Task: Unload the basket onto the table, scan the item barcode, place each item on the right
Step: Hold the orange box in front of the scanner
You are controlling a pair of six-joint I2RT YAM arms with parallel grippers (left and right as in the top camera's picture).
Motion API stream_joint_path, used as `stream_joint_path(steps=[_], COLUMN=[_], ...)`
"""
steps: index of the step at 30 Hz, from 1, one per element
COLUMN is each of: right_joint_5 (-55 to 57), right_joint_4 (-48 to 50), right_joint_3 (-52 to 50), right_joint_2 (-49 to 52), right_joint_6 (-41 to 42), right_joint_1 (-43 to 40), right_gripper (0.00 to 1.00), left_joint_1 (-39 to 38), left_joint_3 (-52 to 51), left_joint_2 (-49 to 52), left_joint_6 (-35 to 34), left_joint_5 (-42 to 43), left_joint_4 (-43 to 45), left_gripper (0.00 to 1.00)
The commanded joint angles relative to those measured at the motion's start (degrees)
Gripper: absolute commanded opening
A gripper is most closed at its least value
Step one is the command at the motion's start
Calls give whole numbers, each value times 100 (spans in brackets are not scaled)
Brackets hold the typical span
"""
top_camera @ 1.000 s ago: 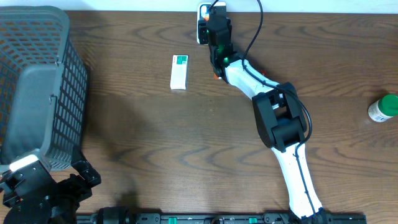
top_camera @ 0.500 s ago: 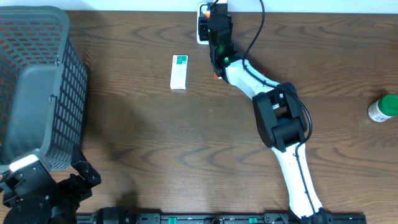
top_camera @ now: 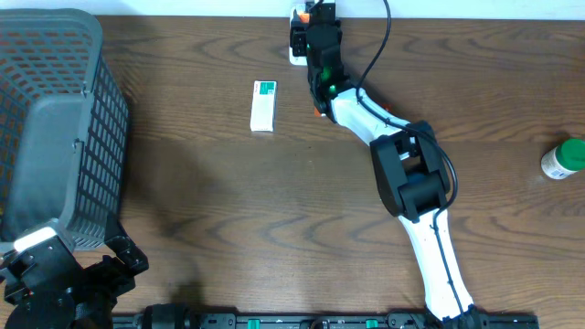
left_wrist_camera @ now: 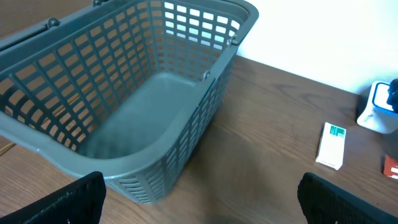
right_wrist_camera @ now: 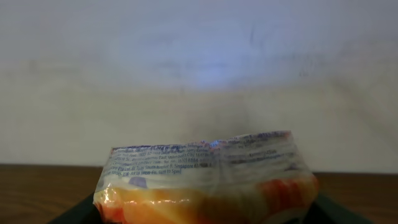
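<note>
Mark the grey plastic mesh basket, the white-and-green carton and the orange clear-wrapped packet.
grey plastic mesh basket [top_camera: 105, 137]: overhead view, mesh side wall.
white-and-green carton [top_camera: 263, 108]: overhead view, middle of top face.
orange clear-wrapped packet [right_wrist_camera: 205, 186]: right wrist view, front face.

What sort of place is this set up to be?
Likely a mock shop checkout on a table: a grey shopping basket, a small box, and the right gripper holding a snack packet by a white scanner-like unit.

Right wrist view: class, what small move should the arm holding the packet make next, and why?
Probably tilt the packet slightly toward the scanner. The right gripper holds it at the scanner, and only fine print shows, no barcode.
</note>
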Motion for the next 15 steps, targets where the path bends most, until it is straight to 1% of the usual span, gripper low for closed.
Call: stream_joint_path(steps=[1, 8, 15], right_joint_5=[81, 192, 212], right_joint_4=[-9, 17, 9], right_joint_3=[79, 79, 79], right_joint_2=[236, 236, 236], right_joint_6=[-122, -144, -485], right_joint_1=[-50, -59, -39], right_gripper=[64, 65, 66], left_joint_1=[20, 20, 20], left_joint_3=[-33, -35, -35], left_joint_2=[13, 13, 13], left_joint_6=[-46, -46, -46], left_joint_5=[35, 35, 33], left_joint_4=[-4, -4, -4], left_gripper=[100, 100, 100])
